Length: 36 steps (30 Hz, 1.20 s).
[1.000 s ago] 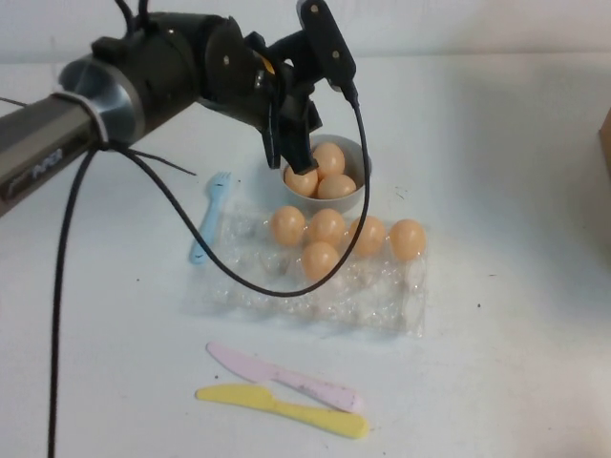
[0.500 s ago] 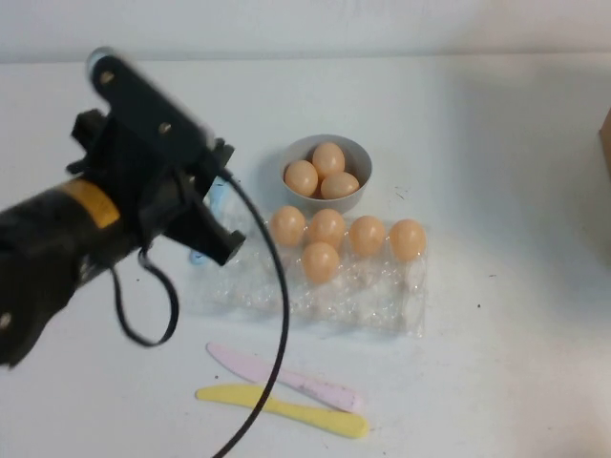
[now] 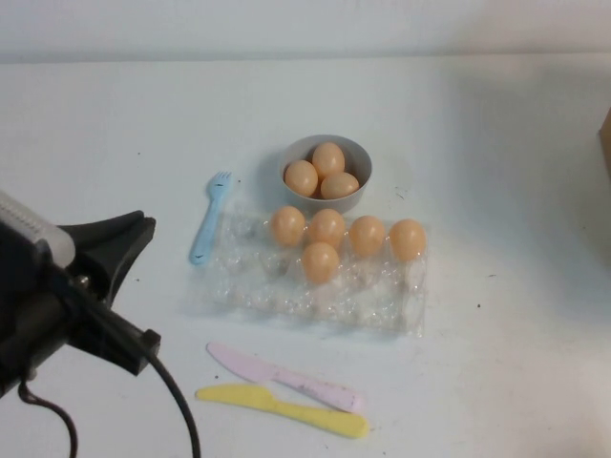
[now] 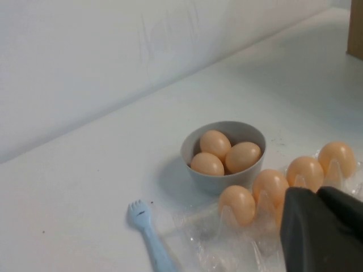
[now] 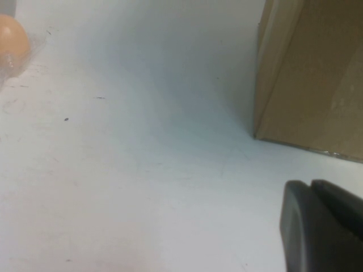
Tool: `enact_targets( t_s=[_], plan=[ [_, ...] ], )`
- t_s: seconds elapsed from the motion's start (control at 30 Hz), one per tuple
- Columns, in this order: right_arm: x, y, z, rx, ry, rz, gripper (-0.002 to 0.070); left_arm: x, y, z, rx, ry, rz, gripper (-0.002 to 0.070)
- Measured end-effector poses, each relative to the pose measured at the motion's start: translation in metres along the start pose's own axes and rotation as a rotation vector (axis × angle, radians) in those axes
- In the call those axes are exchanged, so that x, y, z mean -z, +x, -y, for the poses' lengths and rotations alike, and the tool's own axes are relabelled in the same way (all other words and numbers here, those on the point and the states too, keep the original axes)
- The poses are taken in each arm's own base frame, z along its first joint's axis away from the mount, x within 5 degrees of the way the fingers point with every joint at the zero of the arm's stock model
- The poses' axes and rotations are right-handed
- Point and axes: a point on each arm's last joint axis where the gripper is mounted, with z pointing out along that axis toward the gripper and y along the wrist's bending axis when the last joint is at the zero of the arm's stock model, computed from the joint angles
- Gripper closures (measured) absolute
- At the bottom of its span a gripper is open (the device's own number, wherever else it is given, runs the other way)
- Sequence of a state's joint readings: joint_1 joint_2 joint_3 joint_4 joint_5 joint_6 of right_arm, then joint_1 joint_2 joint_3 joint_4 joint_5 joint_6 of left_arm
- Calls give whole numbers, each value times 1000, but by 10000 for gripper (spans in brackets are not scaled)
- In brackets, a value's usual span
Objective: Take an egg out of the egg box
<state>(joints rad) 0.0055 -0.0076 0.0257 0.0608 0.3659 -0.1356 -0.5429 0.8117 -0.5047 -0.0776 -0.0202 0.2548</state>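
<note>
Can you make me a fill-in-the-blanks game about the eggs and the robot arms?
1. The round grey bowl holds ___ tan-orange eggs.
2. The clear crinkly plastic egg box holds ___ eggs.
3. The plastic fork beside the box is light ___.
4. The left end effector hangs at the table's near-left; the right end effector sits beside a brown ___ box.

Missing words: three, five, blue, cardboard

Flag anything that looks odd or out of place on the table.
Nothing spilled or damaged. Five eggs sit in the egg box, three in the grey bowl. Left gripper hovers left; right gripper is near a cardboard box.
</note>
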Motion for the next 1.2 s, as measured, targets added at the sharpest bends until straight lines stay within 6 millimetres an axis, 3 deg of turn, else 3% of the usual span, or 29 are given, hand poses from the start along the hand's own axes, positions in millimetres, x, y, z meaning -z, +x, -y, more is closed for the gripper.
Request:
enact_targets(
  t_s=[0.23, 0.77, 1.0, 1.2],
  plan=[
    [0, 0, 0, 0, 0, 0, 694, 20, -9, -1, 93, -6, 65, 677],
    [0, 0, 0, 0, 0, 0, 694, 16, 0, 1, 132, 9, -19, 677],
    [0, 0, 0, 0, 0, -1, 694, 38, 23, 4, 114, -8, 71, 678],
    [0, 0, 0, 0, 0, -1, 694, 65, 56, 3, 81, -97, 184, 678]
  ],
)
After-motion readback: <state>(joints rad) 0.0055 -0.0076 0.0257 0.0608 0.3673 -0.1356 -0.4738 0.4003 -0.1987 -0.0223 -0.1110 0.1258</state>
